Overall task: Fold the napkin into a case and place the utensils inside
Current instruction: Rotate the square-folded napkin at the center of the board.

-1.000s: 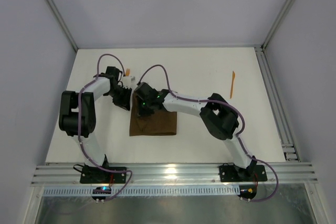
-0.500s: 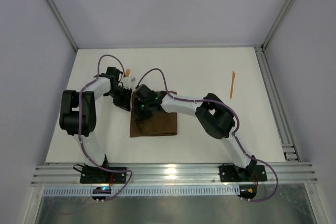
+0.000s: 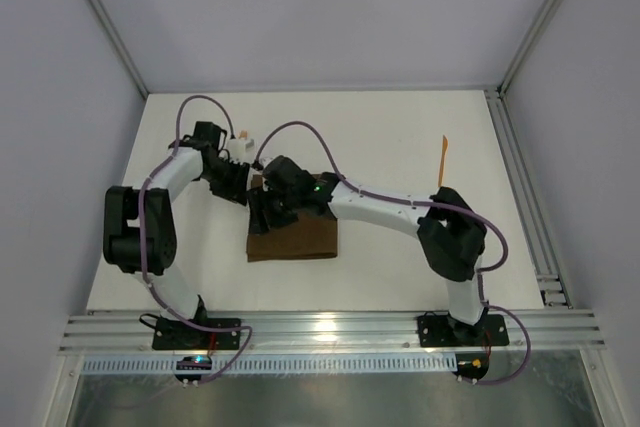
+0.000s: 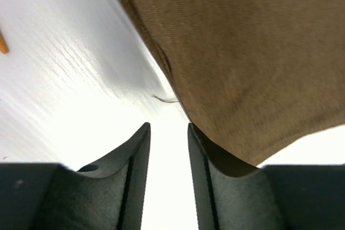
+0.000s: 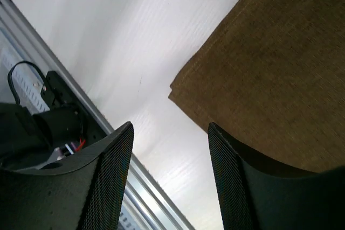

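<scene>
A white table (image 3: 420,257) fills a grey-walled enclosure, with an aluminium rail (image 3: 330,327) along its near edge. Just beyond the rail, left of centre, the napkin (image 3: 300,239) lies flat as a folded brown rectangle. The right gripper (image 5: 170,127) hangs over its left part, fingers spread wide and holding nothing. The left gripper (image 4: 167,126) sits at the napkin's far left corner; only a narrow gap separates its fingers, and the cloth lies beside one of them, not between. Far right, well apart, lies an orange utensil (image 3: 442,160).
</scene>
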Controlling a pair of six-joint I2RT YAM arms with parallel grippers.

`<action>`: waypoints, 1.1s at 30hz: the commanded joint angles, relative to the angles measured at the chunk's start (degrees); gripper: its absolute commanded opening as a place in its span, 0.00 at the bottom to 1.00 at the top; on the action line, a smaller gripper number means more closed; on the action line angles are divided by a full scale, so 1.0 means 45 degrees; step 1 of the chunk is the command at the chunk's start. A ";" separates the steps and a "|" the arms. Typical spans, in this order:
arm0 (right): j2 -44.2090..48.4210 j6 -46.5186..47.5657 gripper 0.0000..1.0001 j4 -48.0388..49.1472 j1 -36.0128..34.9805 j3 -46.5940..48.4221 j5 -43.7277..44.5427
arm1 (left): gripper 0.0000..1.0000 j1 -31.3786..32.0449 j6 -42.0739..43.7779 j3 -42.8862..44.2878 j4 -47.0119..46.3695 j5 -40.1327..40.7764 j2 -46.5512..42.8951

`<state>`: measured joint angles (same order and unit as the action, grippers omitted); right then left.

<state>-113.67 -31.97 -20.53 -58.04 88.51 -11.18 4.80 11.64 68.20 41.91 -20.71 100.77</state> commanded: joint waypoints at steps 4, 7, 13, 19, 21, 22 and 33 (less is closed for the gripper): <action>0.2776 0.0974 0.62 -0.0047 0.1039 -0.2732 0.0782 | 0.45 0.1002 0.0988 -0.0098 0.1095 0.0068 -0.1573; 0.3286 0.0348 0.62 0.0187 0.2834 -0.3710 0.0631 | 0.47 0.1258 0.0852 -0.0078 0.1796 0.0558 -0.1301; 0.2254 0.0638 0.63 0.1143 0.5513 -0.3596 -0.0034 | 0.53 0.1278 0.0403 -0.0430 0.1976 0.0813 -0.0657; 0.0128 -0.0024 0.62 0.2644 0.6510 -0.2891 -0.0795 | 0.52 0.1609 0.0148 -0.0742 0.1663 0.1085 0.0026; -0.0324 -0.0414 0.59 0.2980 0.6589 -0.2736 -0.1069 | 0.50 0.1785 0.0129 -0.0801 0.1605 0.1203 0.0242; -0.0733 -0.0513 0.54 0.3136 0.6628 -0.2658 -0.1264 | 0.47 0.1863 0.0128 -0.0840 0.1585 0.1339 0.0456; 0.1213 -0.1958 0.04 0.5344 0.6668 -0.6734 -0.0778 | 0.11 0.1902 0.0031 -0.0256 0.0863 0.2004 0.1083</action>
<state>-113.30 -38.44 2.37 -27.97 64.53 -17.15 13.26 11.84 64.99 49.41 -14.68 103.96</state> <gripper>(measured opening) 0.062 0.124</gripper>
